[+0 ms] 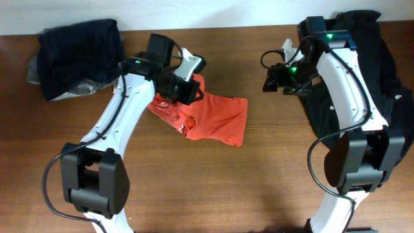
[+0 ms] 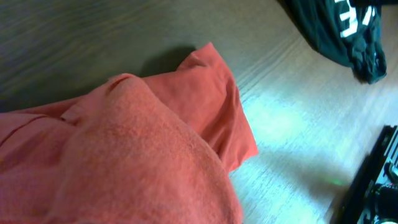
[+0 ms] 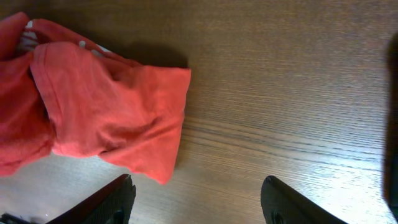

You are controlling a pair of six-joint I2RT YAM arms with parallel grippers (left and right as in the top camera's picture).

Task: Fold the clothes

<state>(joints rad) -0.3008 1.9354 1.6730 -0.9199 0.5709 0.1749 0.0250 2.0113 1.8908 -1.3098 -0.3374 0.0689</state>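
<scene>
Under left end effector (image 1: pixel 183 89): T-shirt (image 1: pixel 217 120), crumpled on tabletop (image 1: pixel 259 181); part of it held in the grip. Right end effector (image 3: pixel 198 190): spread, empty, poised near free end, probably to help flatten.

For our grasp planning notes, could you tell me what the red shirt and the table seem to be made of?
Shirt: soft knit fabric, likely cotton jersey, matte; fuzzy nap and limp creases show close up. Table: wood or wood-look laminate, cannot tell which; brown grain lines, slight sheen under the light.
</scene>
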